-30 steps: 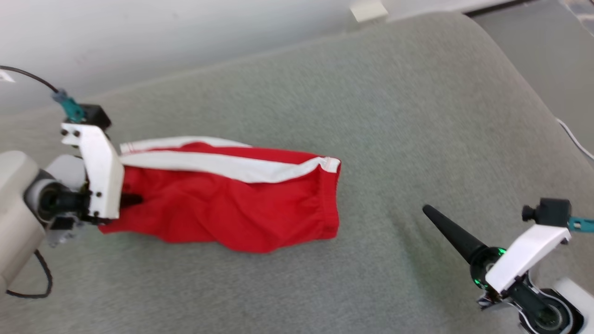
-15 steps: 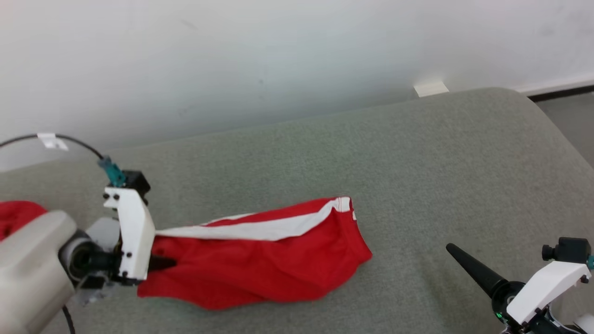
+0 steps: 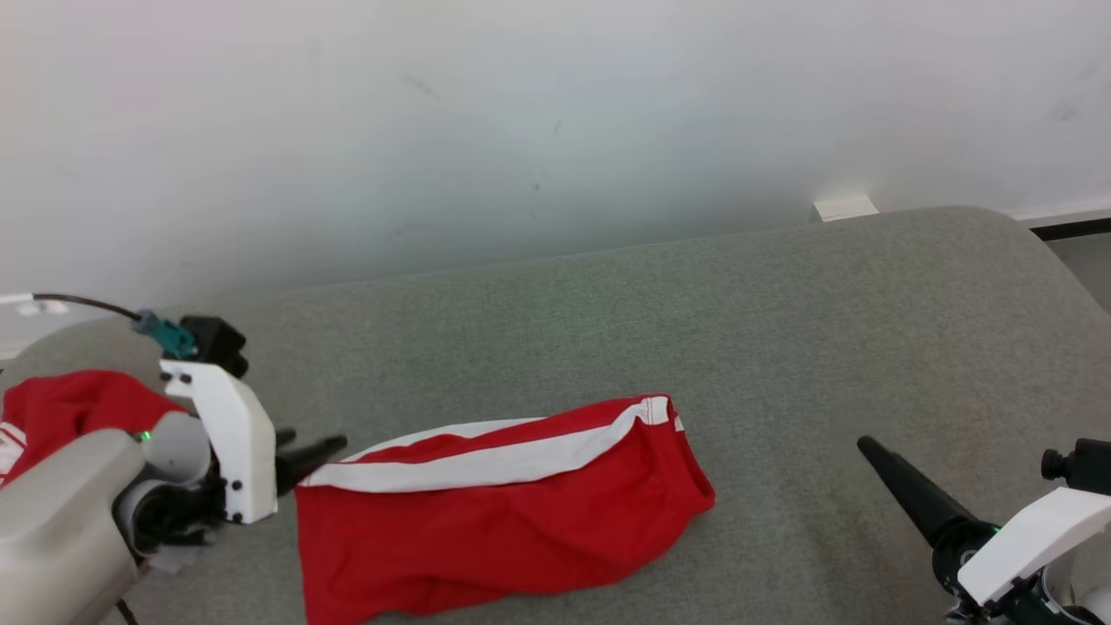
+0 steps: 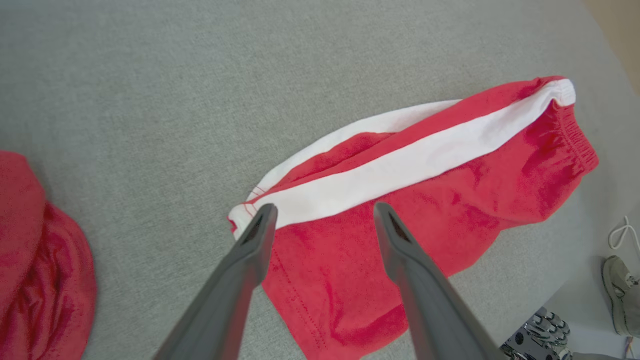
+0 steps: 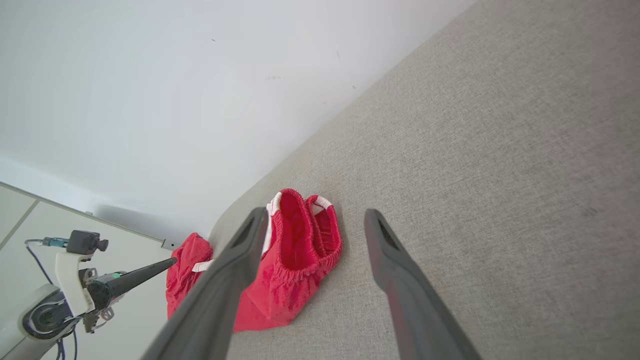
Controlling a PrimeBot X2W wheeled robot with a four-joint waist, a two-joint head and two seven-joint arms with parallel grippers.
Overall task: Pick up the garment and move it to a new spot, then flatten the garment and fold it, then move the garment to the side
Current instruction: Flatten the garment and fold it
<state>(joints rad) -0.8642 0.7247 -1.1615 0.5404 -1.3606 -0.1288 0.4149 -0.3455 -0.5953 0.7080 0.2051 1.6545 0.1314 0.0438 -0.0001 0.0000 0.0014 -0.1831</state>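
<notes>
Garment point(image 3: 503, 512) lies just beside spread left fingers point(image 3: 314, 452)

grey cushion point(image 3: 781, 330) against a white wall point(image 3: 521, 104) — shoe point(image 4: 620, 295) beside it.

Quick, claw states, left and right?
Left claw: open, empty, by the shorts.
Right claw: open, empty.

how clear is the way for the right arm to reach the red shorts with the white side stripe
Likely yes: the open right end effector sits apart from the red fabric shorts, with bare grey cushion between them.
</notes>
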